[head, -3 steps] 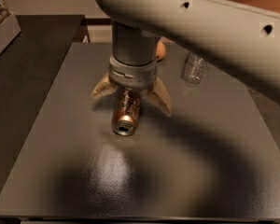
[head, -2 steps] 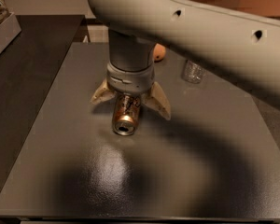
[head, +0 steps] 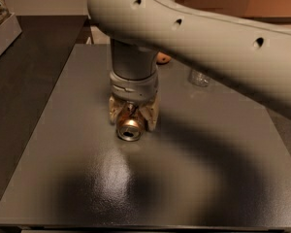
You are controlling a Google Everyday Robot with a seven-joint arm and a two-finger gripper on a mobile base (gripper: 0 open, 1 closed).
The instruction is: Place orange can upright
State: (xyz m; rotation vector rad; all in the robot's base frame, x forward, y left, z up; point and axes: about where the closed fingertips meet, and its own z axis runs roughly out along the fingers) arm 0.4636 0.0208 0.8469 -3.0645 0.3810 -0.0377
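Gripper [head: 134, 118] down low on the gray table [head: 77, 178], fingers closing around the orange can [head: 130, 129], can lying on its side

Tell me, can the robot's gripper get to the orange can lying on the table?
Looks like yes. The gripper is down over the orange can, which lies on its side on the table, and it seems to be closing around the can from both sides. Nothing is between them.

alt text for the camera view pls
The gripper is low over a dark grey table, its fingers closing around the orange can, which lies on its side with its silver top toward the camera. Behind the arm sit an orange fruit and a clear bottle.
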